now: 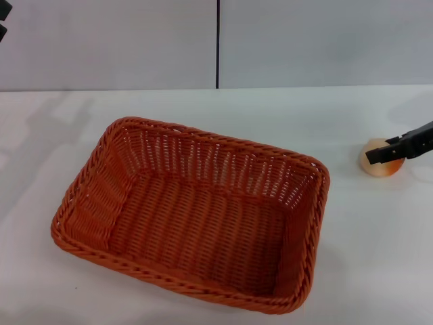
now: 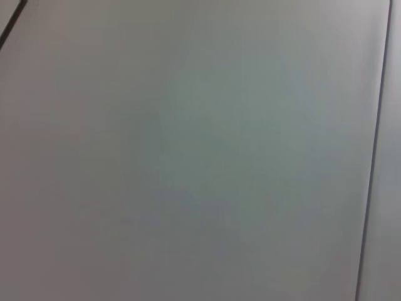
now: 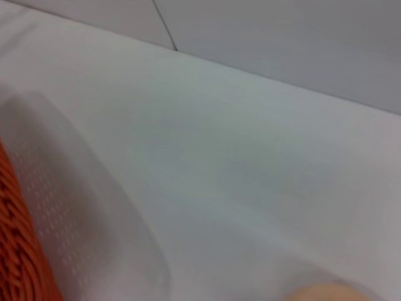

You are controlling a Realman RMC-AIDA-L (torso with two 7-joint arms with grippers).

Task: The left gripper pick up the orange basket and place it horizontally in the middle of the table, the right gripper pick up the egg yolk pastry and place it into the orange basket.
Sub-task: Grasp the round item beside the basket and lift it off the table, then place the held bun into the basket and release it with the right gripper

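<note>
The orange basket [image 1: 203, 133] lies empty on the white table [image 1: 379, 264], in the middle and turned slightly askew. To its right sits the egg yolk pastry [image 1: 380, 168], small, round and cream with an orange side. My right gripper [image 1: 383, 153] reaches in from the right edge, its black tip overlapping the top of the pastry. In the right wrist view a strip of the basket [image 3: 15, 257] shows, and the pastry [image 3: 326, 293] peeks in at the frame edge. My left gripper [image 1: 3, 19] is raised at the far left corner, well away from the basket.
A grey wall with a dark vertical seam [image 1: 217, 44] stands behind the table. The left wrist view shows only the plain grey wall [image 2: 188, 157]. Bare tabletop lies between the basket and the pastry.
</note>
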